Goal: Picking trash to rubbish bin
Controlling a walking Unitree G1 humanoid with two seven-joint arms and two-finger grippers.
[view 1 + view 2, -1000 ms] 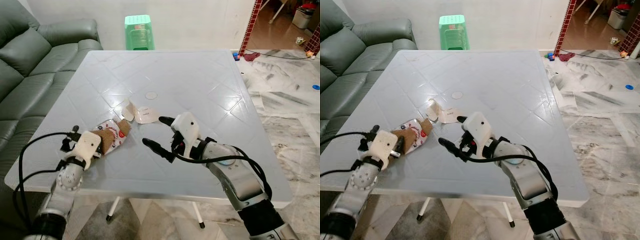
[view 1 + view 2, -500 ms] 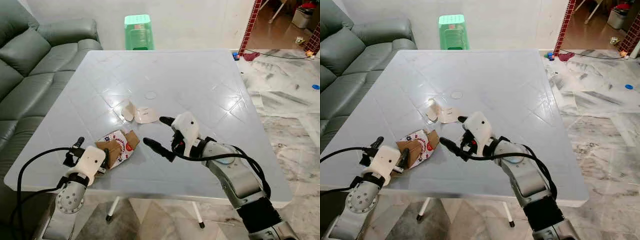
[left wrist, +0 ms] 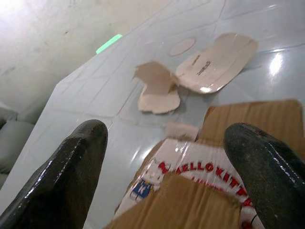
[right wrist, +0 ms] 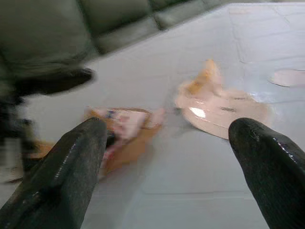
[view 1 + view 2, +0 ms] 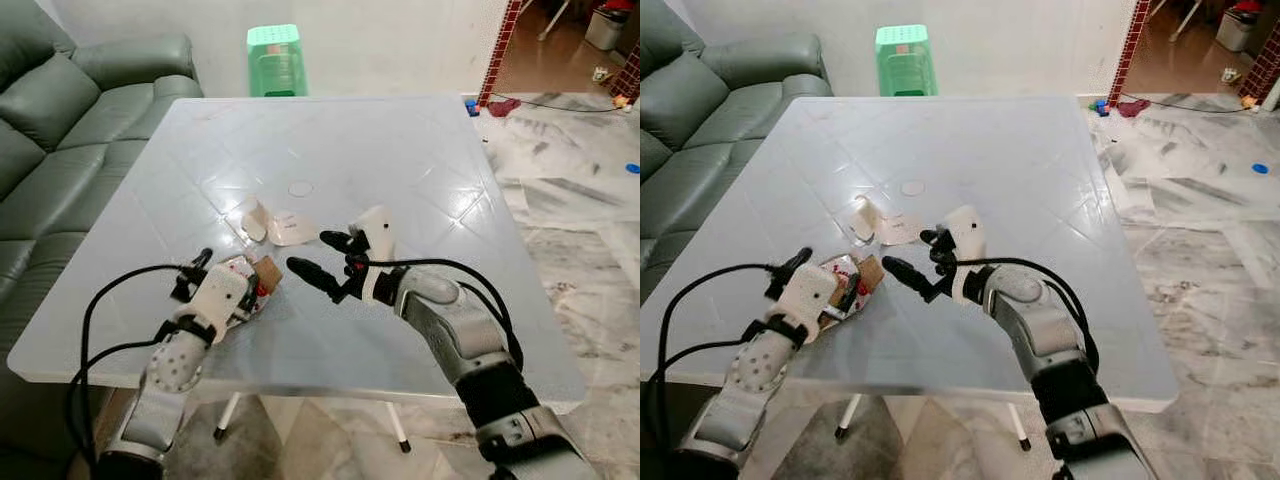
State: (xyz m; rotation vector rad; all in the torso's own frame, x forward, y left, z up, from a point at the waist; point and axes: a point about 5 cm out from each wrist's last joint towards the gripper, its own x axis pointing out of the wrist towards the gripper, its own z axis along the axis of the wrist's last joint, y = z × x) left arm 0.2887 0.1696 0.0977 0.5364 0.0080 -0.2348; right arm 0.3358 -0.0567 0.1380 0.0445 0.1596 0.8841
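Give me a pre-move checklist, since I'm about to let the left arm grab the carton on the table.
1. Left end effector open: ok.
2. Flattened carton lies between its fingers: ok.
3. Right end effector apart from the carton: ok.
4. Torn paper pieces outside the grasp: ok.
5. Carton lies fully on the table: ok.
6. Rubbish bin located: cannot tell.

Two silver arms with looping black cables; white wrist housings carry the left gripper (image 5: 238, 290) and right gripper (image 5: 322, 258), black-fingered
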